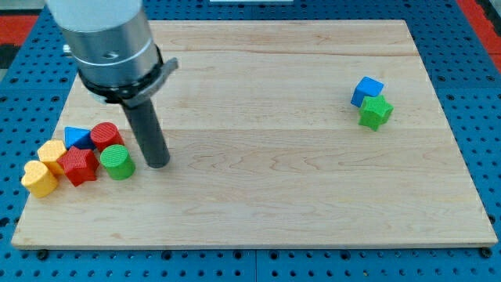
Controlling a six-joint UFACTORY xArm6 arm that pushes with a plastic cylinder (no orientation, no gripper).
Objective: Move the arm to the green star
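Far off at the view's right, the green star (376,112) sat on the wooden board (266,196), touching the blue cube (366,90) that lay just above it and slightly to its left. Nothing else stood near that pair. From the green star, my tip (159,164) lay well apart toward the view's left and a little lower, so the coming move appeared to call for a long slide rightward and slightly upward across open board. No block stood on the straight line between my tip and the green star, and the approach looked unobstructed. The rod carried no jaws and nothing that opens or closes; it ended plainly in its dark lower end, resting on the wood and holding nothing. Farther from the green star still, just to the left of my tip, a cluster of blocks crowded the board's left edge: a green cylinder (117,161) nearly touching the rod, a red star (79,165), a red cylinder (106,135), a blue triangle (77,137), and two yellow blocks, one hexagon-like (52,153) and one heart-like (38,178). The one hazard judged from this moment was arriving too hard and shoving the green star against the blue cube beside it.
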